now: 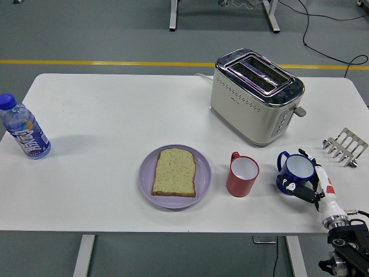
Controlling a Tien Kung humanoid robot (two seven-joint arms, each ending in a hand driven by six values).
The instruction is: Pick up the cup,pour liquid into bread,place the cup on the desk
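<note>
The blue ceramic cup [296,172] is being released by the right hand [311,186] on the white table [104,173]; a red mug [241,175] is seen to its left.

We are seeing a blue cup [296,171] standing upright near the table's right front edge, white inside, handle pointing left, a slice of bread [174,172] lying flat on a purple plate [147,179], well apart leftward.

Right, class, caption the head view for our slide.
Robot's right hand releases a blue cup beside a red cup and bread.
</note>
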